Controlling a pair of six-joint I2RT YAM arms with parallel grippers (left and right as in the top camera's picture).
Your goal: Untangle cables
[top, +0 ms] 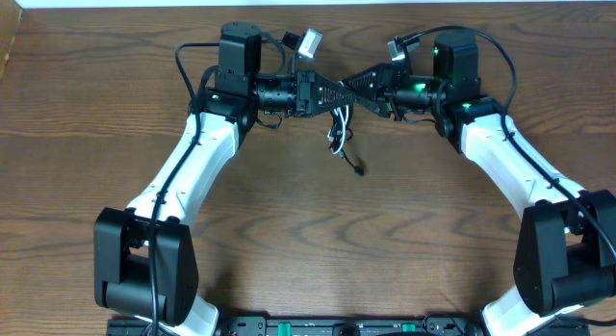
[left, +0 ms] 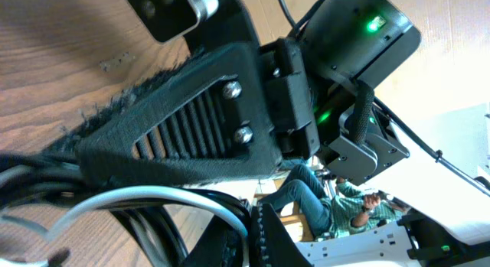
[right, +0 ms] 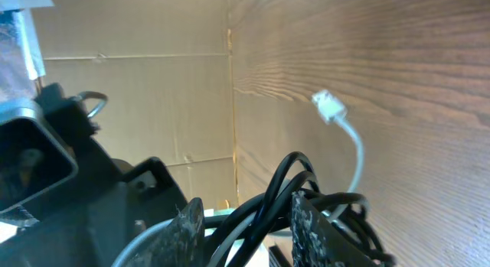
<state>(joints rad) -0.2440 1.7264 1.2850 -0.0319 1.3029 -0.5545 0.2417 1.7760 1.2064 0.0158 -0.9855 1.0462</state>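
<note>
Currently the cables hang as one knotted bunch in the air over the far middle of the surface (top: 308,249), right where the two arms meet. The black cable (right: 285,175) makes several loops. One black tail with a plug reaches toward the near side in the overhead view; I cannot tell whether that plug touches the wood. The white cable (right: 356,152) arcs out of the bunch, and its small white plug (right: 329,106) points away from it.

Right gripper (right: 249,221): its fingers (right: 314,221) stand partly apart, one on each side of the black loops. No firm pinch is visible.

Left gripper (left: 249,240): its fingers (left: 268,236) are closed. The white cable curves down into them, but the contact itself is hidden.

The two grippers cross tip to tip above the bunch. A cardboard wall (right: 153,91) stands behind the surface.
</note>
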